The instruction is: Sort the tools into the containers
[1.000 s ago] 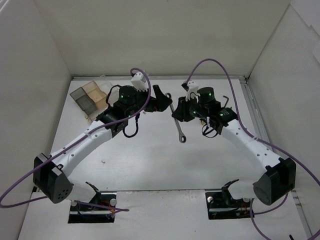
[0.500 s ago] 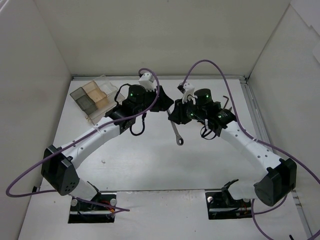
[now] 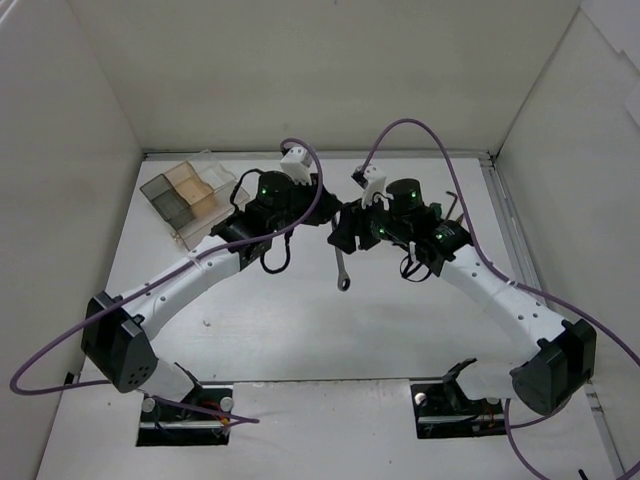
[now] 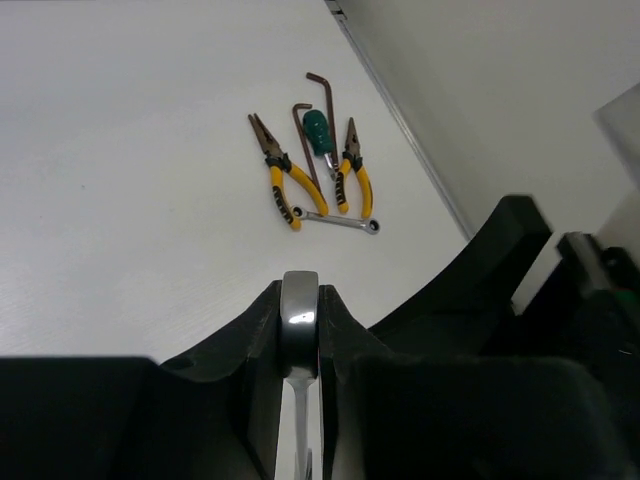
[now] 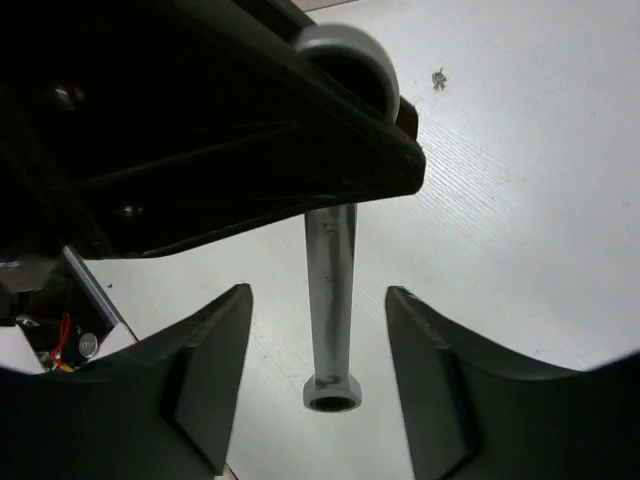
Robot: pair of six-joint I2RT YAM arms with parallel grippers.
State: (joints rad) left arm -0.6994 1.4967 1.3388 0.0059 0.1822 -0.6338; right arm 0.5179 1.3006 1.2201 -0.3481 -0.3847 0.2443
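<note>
A slim silver wrench (image 3: 342, 268), flat-shanked with a ring at its lower end, is hung upright above the matte white desk (image 3: 300, 330). Its upper end is pinched flat by the left jaws. The right jaws are spread, with a gap left on each side of the shank. A clear plastic organiser tray (image 3: 185, 195), divided into tan and grey compartments, is set at the far left; its contents cannot be made out. The left arm (image 3: 200, 270) and right arm (image 3: 490, 285) are bent inward, wrists close together. Yellow-handled pliers (image 4: 280, 175), a green-handled screwdriver (image 4: 317, 130) and dark hex keys (image 4: 303, 140) are laid together on the desk.
</note>
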